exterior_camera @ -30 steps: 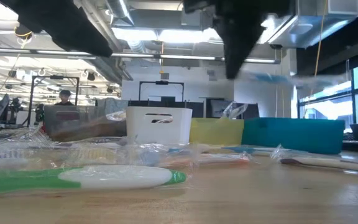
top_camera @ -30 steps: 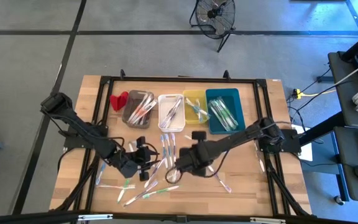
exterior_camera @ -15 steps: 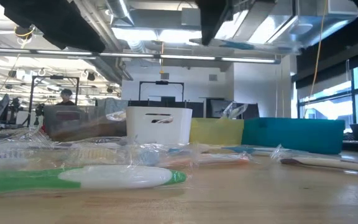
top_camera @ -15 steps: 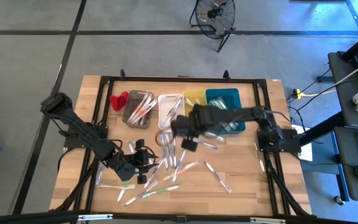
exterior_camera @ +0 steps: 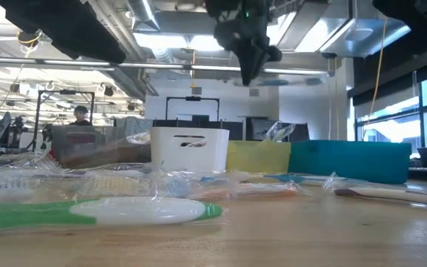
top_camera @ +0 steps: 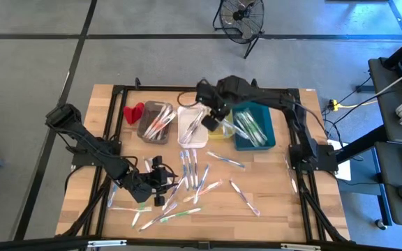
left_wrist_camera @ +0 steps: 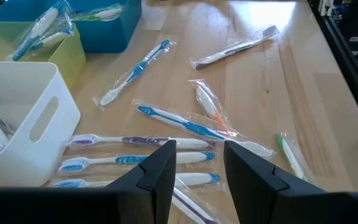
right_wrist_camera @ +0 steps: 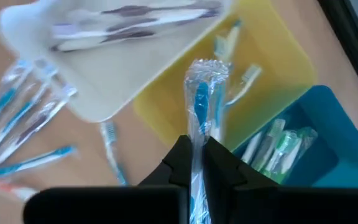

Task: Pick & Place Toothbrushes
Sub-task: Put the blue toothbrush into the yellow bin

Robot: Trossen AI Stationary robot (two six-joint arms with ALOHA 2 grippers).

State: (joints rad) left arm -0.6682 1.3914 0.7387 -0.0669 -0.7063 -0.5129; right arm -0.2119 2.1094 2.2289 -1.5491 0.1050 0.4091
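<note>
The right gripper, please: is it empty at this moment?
No, the right gripper is shut on a wrapped blue toothbrush, held above the yellow bin.

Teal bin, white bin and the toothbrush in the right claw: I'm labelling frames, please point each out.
teal bin point(top_camera: 241, 142), high view, near rim.
white bin point(exterior_camera: 187, 150), low view, front wall.
wrapped toothbrush point(right_wrist_camera: 200, 106), right wrist view, blue head inside wrapper.

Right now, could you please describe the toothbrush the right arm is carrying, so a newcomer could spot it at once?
Find the row of four rectangular plastic bins along the wooden table's far edge. Above the white and yellow ones hangs the right gripper, shut on a blue-and-white toothbrush in a clear wrapper. It alone is airborne; the others lie in bins or on the table.
</note>
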